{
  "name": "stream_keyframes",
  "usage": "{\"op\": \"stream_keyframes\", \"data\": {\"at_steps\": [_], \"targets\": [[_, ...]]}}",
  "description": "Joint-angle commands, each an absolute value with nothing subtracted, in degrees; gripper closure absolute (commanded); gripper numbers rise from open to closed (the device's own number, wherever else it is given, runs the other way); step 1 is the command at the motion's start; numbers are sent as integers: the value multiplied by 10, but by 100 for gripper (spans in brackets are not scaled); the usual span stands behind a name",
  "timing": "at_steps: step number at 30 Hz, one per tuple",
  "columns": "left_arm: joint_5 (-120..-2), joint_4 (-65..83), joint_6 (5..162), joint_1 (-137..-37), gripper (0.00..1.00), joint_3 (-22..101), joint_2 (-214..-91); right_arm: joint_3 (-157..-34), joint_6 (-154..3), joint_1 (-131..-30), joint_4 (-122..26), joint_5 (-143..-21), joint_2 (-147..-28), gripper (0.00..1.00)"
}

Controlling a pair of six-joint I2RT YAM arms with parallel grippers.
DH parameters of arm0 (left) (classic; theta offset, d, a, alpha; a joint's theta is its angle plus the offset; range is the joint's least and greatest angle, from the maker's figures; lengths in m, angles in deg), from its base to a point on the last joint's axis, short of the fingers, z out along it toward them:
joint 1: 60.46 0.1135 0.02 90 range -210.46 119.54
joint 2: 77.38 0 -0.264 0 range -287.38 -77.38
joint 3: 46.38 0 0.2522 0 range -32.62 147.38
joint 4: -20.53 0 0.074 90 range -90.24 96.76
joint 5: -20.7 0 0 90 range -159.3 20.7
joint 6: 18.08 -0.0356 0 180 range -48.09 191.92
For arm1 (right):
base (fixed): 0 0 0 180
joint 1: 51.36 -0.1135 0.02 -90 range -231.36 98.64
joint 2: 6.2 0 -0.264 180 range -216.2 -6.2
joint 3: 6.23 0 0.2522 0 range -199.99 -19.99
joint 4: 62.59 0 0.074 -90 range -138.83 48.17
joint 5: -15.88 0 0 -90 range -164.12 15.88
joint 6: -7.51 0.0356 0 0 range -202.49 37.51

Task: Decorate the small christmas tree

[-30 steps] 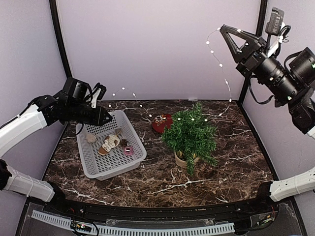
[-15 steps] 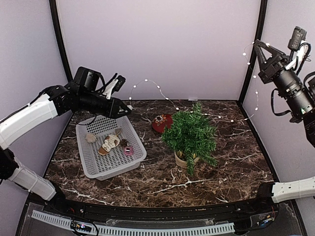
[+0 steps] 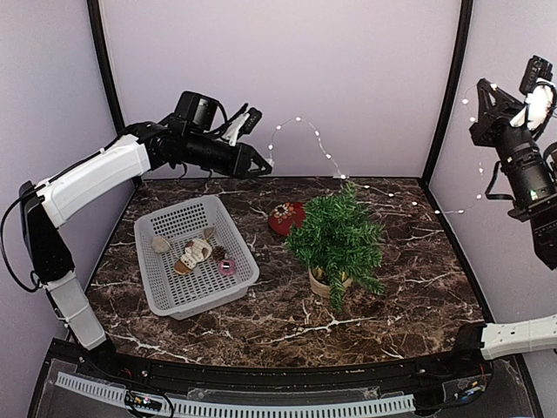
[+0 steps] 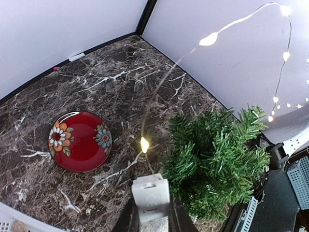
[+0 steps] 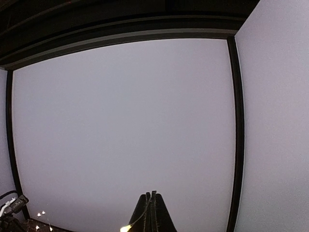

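**Limp wire over a tippy little tree**

The small christmas tree (image 3: 337, 233) stands upright on the table (image 3: 418, 287), right of centre, near the red plate (image 3: 286, 218). I judge it light, springy-needled and easy to tip; if I must steady it, I'd take the pot (image 3: 323, 284). The light string (image 3: 315, 135) arcs above it. My left gripper (image 3: 264, 163) clamps its white box (image 4: 150, 193), and my right gripper (image 3: 480, 94) pinches the far end.
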State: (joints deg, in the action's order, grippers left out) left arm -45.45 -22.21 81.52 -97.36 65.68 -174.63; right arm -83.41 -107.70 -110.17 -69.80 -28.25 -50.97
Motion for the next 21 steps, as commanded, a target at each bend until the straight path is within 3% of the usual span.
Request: {"op": "stream_keyframes", "data": {"at_steps": [1, 9, 21], "targets": [[-402, -245, 797, -990, 93, 739, -1795, -846, -1139, -1098, -772, -239, -484, 100], [-405, -315, 779, -1014, 93, 841, -1895, -828, -1173, -1098, -754, -192, -471, 100], [-435, -382, 766, -1029, 94, 761, -1896, -772, -1065, -1098, -622, -150, -459, 100]]}}
